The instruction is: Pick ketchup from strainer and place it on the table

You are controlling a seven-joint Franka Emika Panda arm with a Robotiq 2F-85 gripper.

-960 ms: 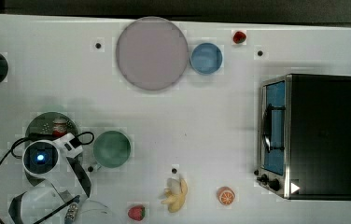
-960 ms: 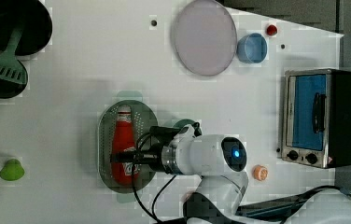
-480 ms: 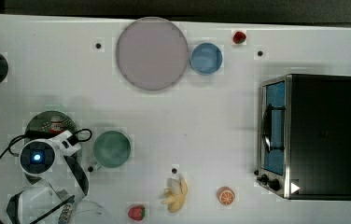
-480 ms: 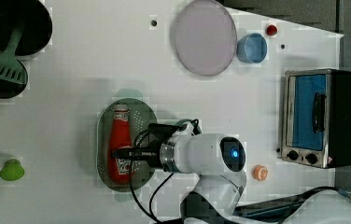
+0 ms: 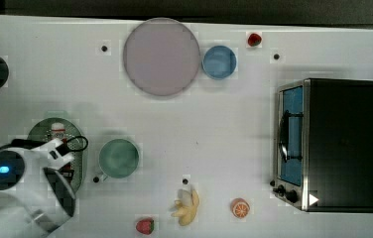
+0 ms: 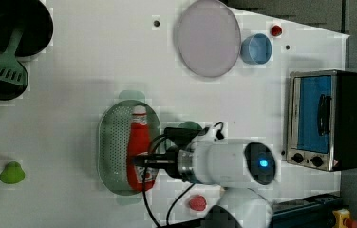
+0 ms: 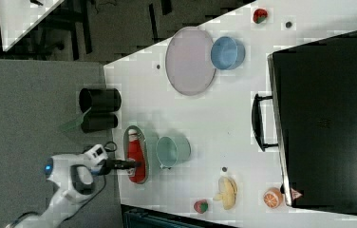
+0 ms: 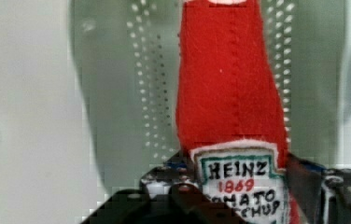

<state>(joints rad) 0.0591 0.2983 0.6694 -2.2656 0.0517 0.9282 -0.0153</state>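
the jaws of the gripper (image 6: 144,167) clamp across the labelled belly of the ketchup (image 6: 138,147), which is held above the strainer (image 6: 111,142), ready for moving to the tabletop (image 6: 86,61).

Teal cup (image 5: 119,158) just beside strainer (image 6: 111,152); open table (image 5: 214,124) beyond.

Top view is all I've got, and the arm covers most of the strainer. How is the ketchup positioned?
Observer: In the left view the ketchup is held lengthwise above the strainer, white cap toward the left view's top.
Operator: Where's the gripper on it?
Observer: The gripper sits across the labelled end of the bottle, away from the cap.
Operator: Closed on it?
Observer: The wrist view shows a finger against each side of the label, so yes.
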